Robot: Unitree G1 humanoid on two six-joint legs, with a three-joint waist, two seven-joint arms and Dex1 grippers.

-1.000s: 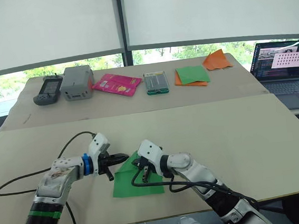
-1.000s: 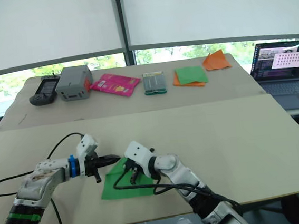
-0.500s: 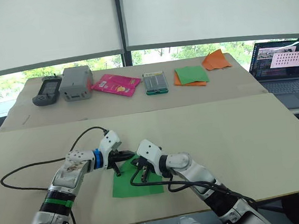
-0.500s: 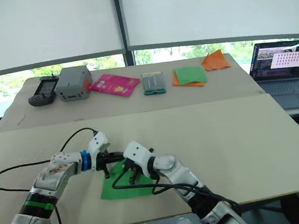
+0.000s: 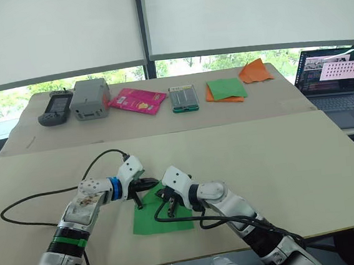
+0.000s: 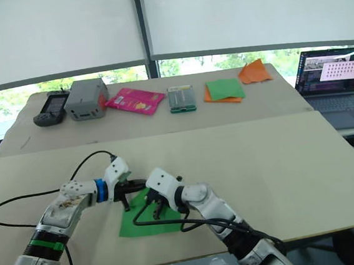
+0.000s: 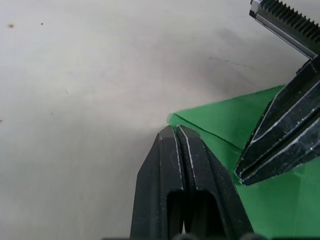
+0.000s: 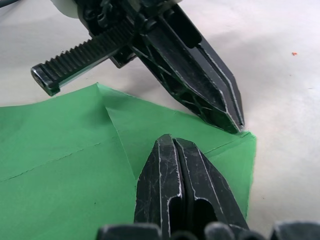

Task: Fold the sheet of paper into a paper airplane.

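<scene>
The sheet of paper [image 5: 162,214] lay flat on the near beige table [image 5: 280,160], close to its front edge, bright green, with a corner flap folded over on the side away from the robot and faint creases across its surface. Both grippers met at that folded part. The left gripper [image 7: 176,131] had its two black fingers pressed together with no gap, their tips resting at the paper's far corner, right at the edge where green met the table. The right gripper [image 8: 172,141] also had its fingers pressed together, their tips down on the folded flap just beside the left gripper's tips; I could not see any paper caught between either pair.

On the far table [image 5: 163,118], well beyond the sheet of paper, a row of things stood apart from one another. Farthest to the paper's left lay a black handheld controller [image 5: 55,107], then a grey box [image 5: 90,97], a pink packet [image 5: 138,100] and a small grey-green case [image 5: 185,98]. Further right a green sheet stacked on an orange one [image 5: 227,89] lay beside a crumpled orange paper [image 5: 256,70]. An open laptop [image 5: 337,79] sat off to the paper's far right.
</scene>
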